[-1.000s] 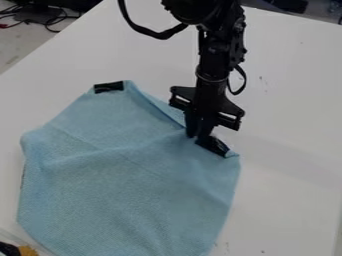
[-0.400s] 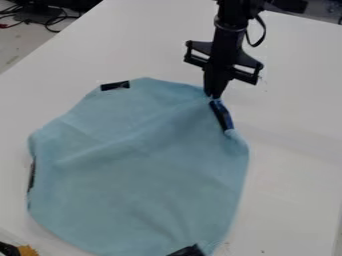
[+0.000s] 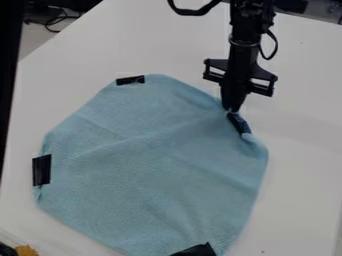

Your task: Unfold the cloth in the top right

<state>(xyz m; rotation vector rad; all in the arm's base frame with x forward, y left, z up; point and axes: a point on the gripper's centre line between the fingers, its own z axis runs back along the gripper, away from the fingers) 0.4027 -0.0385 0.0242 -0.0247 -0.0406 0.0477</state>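
On the table [image 3: 304, 175], cloth [image 3: 147, 170] and end effector [image 3: 232, 108] have shifted right

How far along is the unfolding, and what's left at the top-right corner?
Most of the blue cloth looks spread out, with faint creases across its middle. The gripper has its jaws closed on the upper-right edge, beside a dark strip. What seems left: flattening the edge around that strip, which looks tucked, and letting go.

No readable text, labels, numbers or signs anywhere.
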